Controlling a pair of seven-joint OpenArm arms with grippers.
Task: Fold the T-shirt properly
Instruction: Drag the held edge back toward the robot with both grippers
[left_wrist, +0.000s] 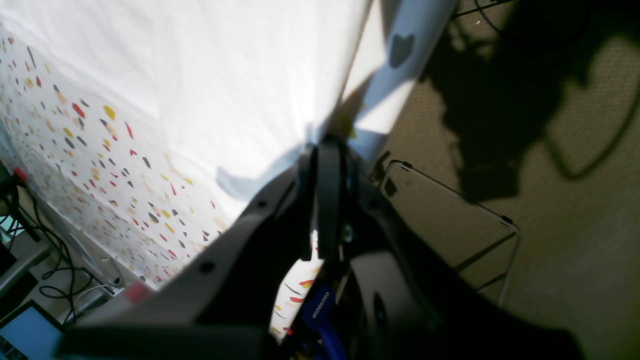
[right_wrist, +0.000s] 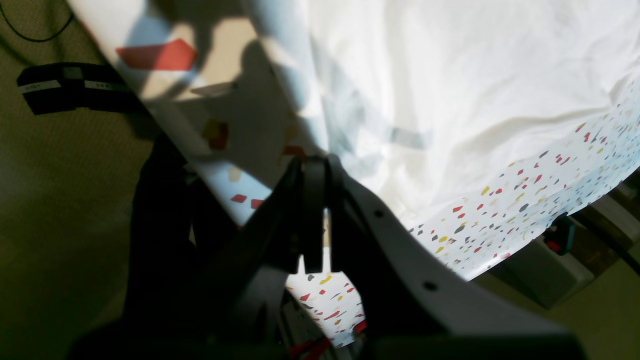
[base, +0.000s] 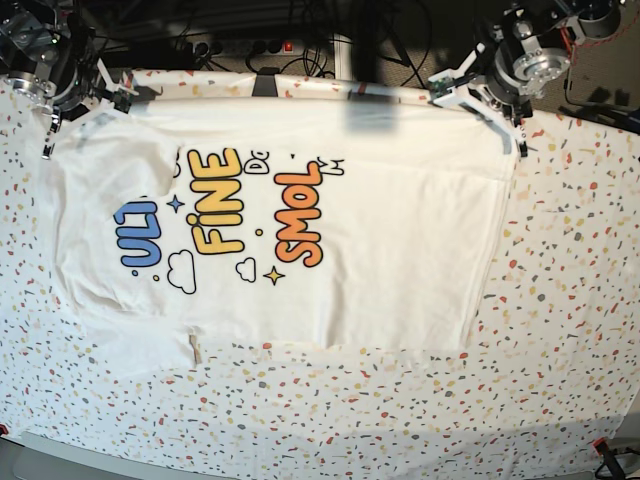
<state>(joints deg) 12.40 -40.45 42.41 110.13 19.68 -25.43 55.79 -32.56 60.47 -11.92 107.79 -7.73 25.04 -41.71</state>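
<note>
The white T-shirt (base: 300, 230) lies spread on the table with its "FINE SMOL" print up, and it also fills the left wrist view (left_wrist: 210, 75) and the right wrist view (right_wrist: 450, 90). Its far edge is stretched between the two grippers and laps over the top of the print. My left gripper (left_wrist: 322, 150) is shut on the shirt's far corner at the base view's upper right (base: 498, 125). My right gripper (right_wrist: 314, 161) is shut on the other far corner at the upper left (base: 70, 112). Both corners sit at the table's far edge.
The speckled tablecloth (base: 560, 300) covers the table around the shirt. Cables and a power strip (base: 270, 45) run behind the far edge. Beyond that edge are carpet (left_wrist: 575, 225) and a wire frame (left_wrist: 450, 200); a screen (left_wrist: 27, 327) is past another edge.
</note>
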